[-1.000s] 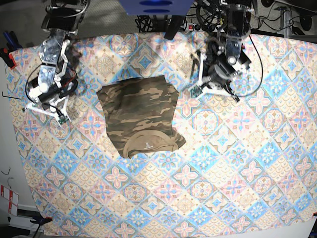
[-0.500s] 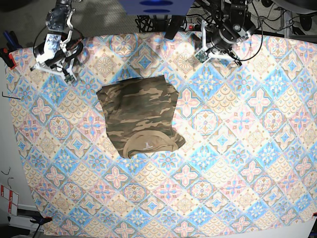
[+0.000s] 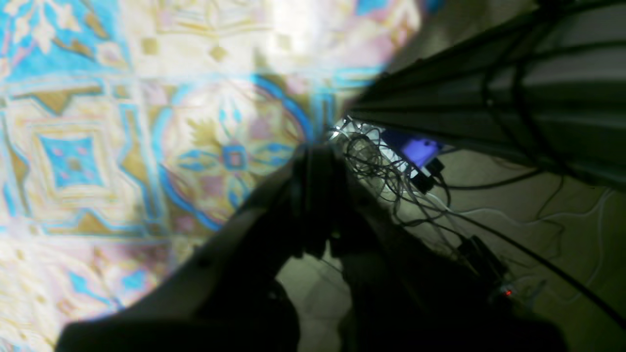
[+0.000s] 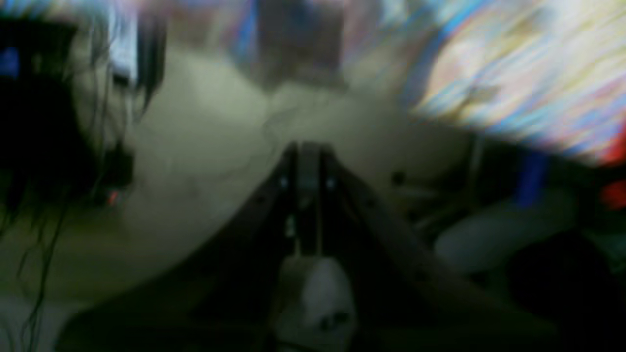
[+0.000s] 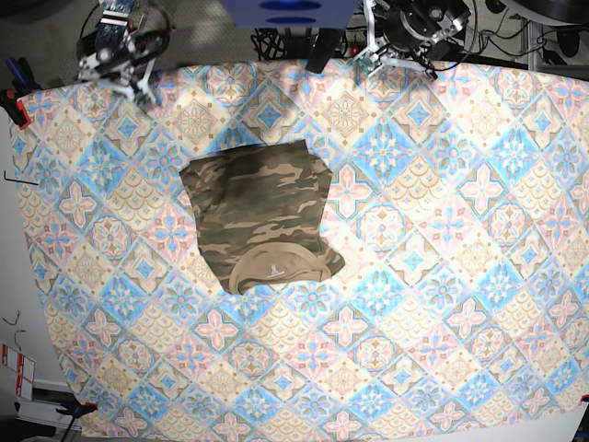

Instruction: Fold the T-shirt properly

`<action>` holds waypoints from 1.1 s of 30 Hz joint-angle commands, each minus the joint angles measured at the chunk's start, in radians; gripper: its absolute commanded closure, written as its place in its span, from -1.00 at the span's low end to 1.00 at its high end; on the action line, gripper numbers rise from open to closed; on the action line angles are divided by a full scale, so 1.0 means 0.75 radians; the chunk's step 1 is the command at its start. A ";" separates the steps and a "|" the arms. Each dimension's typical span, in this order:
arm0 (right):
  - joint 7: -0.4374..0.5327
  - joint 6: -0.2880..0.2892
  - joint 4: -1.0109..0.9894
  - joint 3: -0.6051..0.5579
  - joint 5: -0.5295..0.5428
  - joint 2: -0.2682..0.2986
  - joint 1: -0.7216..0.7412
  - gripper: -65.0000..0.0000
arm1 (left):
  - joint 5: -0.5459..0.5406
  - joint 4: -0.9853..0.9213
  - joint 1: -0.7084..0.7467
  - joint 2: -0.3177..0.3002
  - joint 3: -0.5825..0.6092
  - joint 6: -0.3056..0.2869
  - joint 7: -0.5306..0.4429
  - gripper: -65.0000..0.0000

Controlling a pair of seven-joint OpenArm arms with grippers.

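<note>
Now | T-shirt [image 5: 260,218] folded on tablecloth [image 5: 442,276] | both jaws closed

Base view looking straight down from high above the patterned blue, pink and cream tablecloth [image 5: 433,304], both wrist views close, low, facing past its far edge, sharing that cloth [image 3: 98,146].

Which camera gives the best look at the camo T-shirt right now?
The base view: the T-shirt lies folded on the patterned cloth, whole and unobstructed. Neither wrist view shows it; both point past the table edge at cables and floor.
</note>
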 commanded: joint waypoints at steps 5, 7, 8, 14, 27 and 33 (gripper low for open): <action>0.134 -0.004 0.015 0.007 -0.002 -0.036 -0.066 0.98 | -0.013 -0.071 0.023 -0.002 -0.001 0.006 -0.037 1.00; 0.160 -0.004 0.015 0.007 -0.002 -0.046 -0.092 0.98 | -0.013 -0.120 0.034 -0.002 -0.001 0.006 -0.072 1.00; 0.166 -0.004 0.015 0.007 -0.002 -0.050 -0.099 0.98 | -0.013 -0.145 0.038 -0.002 -0.001 0.006 -0.090 1.00; 0.242 -0.004 0.011 0.007 0.000 -0.054 -0.172 0.98 | -0.011 -0.294 0.046 0.004 -0.054 0.006 -0.203 1.00; 0.500 -0.004 -0.333 0.116 0.004 -0.083 -0.191 0.98 | -0.011 -0.519 0.011 0.000 -0.103 0.006 -0.334 1.00; 0.647 -0.004 -0.535 0.199 0.004 -0.101 -0.189 0.98 | -0.009 -0.687 -0.058 -0.004 -0.101 0.006 -0.336 1.00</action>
